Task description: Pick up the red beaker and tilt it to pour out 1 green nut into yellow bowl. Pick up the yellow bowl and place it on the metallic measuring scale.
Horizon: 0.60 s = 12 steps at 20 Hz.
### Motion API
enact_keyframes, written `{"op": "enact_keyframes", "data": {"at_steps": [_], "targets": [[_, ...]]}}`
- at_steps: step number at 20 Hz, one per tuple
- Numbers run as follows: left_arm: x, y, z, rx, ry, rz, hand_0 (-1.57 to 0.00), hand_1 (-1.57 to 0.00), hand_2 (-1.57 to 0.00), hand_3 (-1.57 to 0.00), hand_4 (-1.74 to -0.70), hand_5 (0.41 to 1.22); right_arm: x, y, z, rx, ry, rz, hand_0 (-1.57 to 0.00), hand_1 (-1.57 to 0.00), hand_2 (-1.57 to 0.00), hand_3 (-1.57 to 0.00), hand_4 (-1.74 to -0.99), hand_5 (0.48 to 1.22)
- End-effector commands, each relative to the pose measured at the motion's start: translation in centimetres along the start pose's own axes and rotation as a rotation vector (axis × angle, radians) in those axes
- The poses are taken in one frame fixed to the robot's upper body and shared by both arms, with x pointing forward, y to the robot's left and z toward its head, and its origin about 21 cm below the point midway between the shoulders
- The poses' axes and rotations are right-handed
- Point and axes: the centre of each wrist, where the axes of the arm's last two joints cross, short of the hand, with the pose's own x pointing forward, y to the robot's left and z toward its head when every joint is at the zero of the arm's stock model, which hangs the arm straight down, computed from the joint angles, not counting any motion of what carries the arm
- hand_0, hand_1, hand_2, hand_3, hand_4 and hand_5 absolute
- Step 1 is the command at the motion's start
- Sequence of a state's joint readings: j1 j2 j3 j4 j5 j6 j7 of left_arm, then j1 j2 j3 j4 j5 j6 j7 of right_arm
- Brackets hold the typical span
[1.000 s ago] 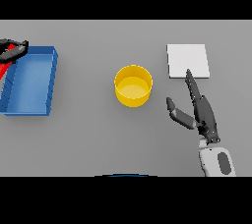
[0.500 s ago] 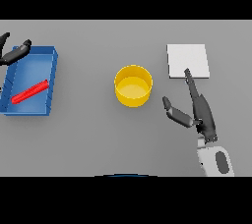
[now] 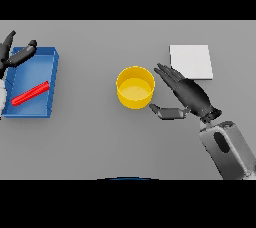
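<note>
— Left side?
— Left robot hand [image 3: 14, 54] sat open above the blue tray [image 3: 52, 79]; the red beaker [image 3: 30, 93] lay inside.
— Centre, right?
— Yellow bowl [image 3: 135, 87] stood on the bench [image 3: 90, 142] — right robot hand [image 3: 189, 96] open beside it, scale [image 3: 191, 61] behind.

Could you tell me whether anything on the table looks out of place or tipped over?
Yes: the red beaker lies flat on its side in the blue tray, not upright. The yellow bowl stands normally.
</note>
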State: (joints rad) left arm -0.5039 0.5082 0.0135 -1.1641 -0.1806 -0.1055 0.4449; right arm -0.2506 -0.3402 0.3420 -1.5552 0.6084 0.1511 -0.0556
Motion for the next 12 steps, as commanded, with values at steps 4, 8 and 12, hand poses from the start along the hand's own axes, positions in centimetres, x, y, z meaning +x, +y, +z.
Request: {"op": "enact_keyframes", "data": {"at_steps": [4, 8, 12], "targets": [[-0.5, 0.4, -0.1, -0.004, 0.012, 0.001, 0.00, 0.00, 0.00, 0.00, -0.81, 0.689, 0.8, -0.8, -2.2, 0.153, -0.123, 0.207, 0.00, 0.00, 0.00, 0.00, -1.162, 0.637], [-0.9, 0.6, 0.1, -0.009, 0.004, -0.008, 0.00, 0.00, 0.00, 0.00, -0.81, 0.692, 1.5, -0.3, -4.6, 0.287, -0.174, 0.328, 0.00, 0.00, 0.00, 0.00, -1.156, 0.642], [-0.7, 0.7, 0.1, -0.014, 0.009, 0.005, 0.00, 0.00, 0.00, 0.00, -0.81, 0.696, 1.7, 0.1, -6.5, 0.388, -0.204, 0.397, 0.00, 0.00, 0.00, 0.00, -1.157, 0.644]]}}
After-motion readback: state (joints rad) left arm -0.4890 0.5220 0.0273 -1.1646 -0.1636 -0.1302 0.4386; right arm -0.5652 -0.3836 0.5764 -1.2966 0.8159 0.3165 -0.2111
